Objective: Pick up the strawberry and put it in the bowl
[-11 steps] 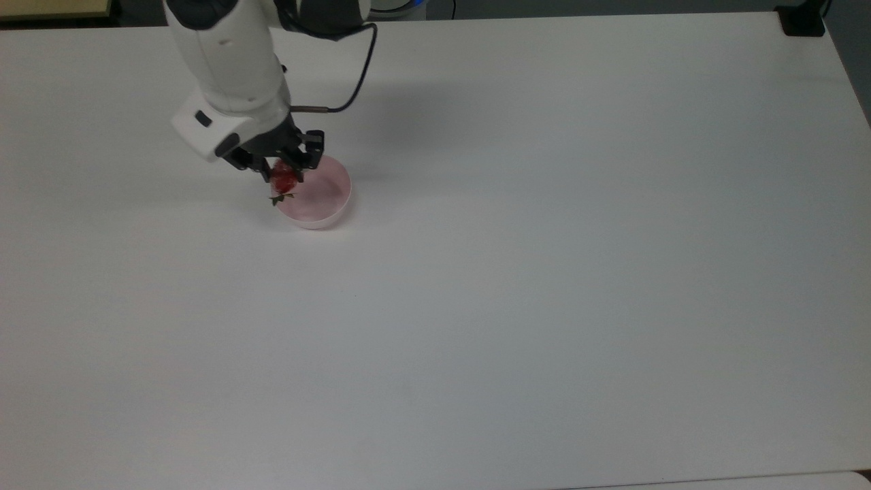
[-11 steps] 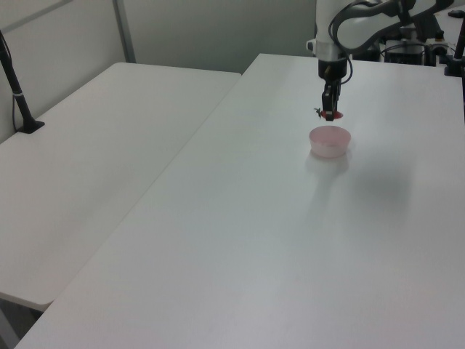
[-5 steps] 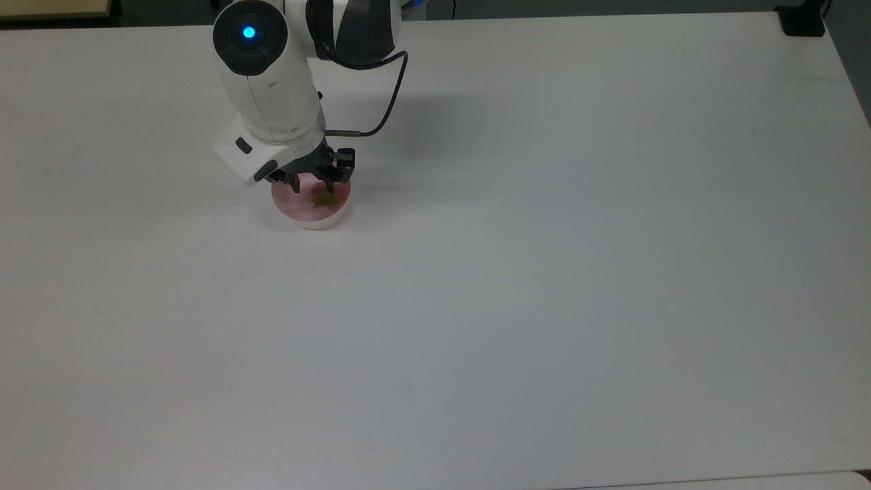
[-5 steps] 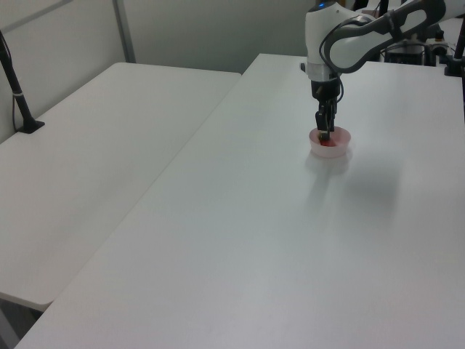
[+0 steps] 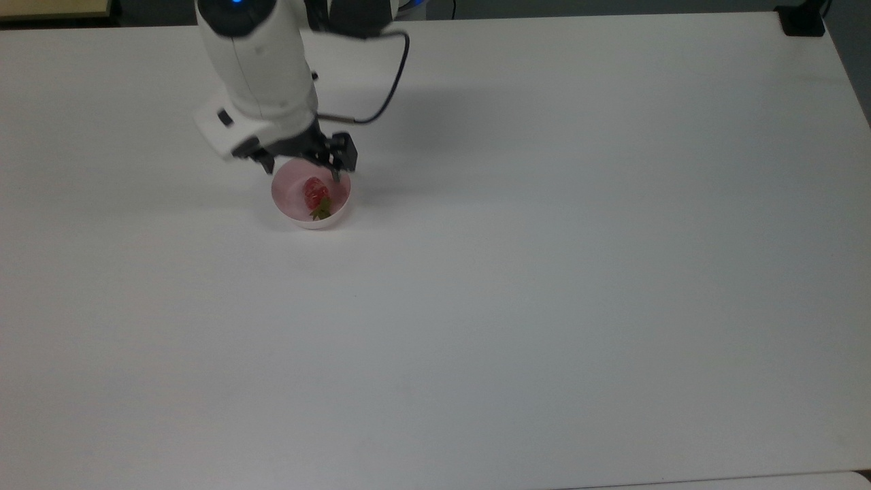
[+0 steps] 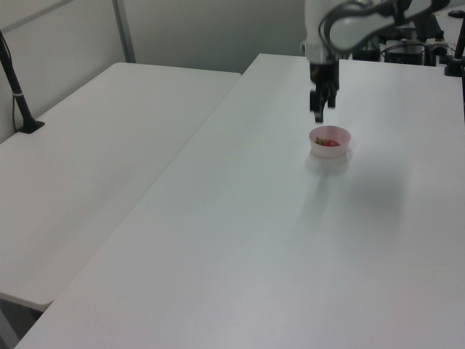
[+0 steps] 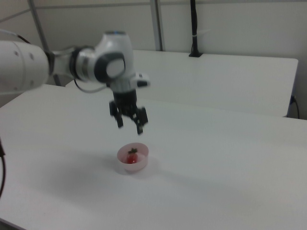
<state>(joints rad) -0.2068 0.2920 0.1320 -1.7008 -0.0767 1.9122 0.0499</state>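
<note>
Strawberry (image 5: 316, 194), small, glossy and red with a green leafy end, lies inside the small round pale pink plastic bowl (image 5: 289, 204); the top view shows its leaves pointing toward the bowl's near rim. In the right view the berry (image 7: 132, 156) rests on the bowl's floor (image 7: 140, 165), and in the left view it (image 6: 328, 142) shows red just above the rim (image 6: 330, 151). My claw (image 7: 129, 120) hangs above the bowl, released, its two black fingers spread apart and gripping nothing. The bowl sits on the plain white table (image 5: 544, 272), with my white arm (image 5: 255, 61) reaching over it.
</note>
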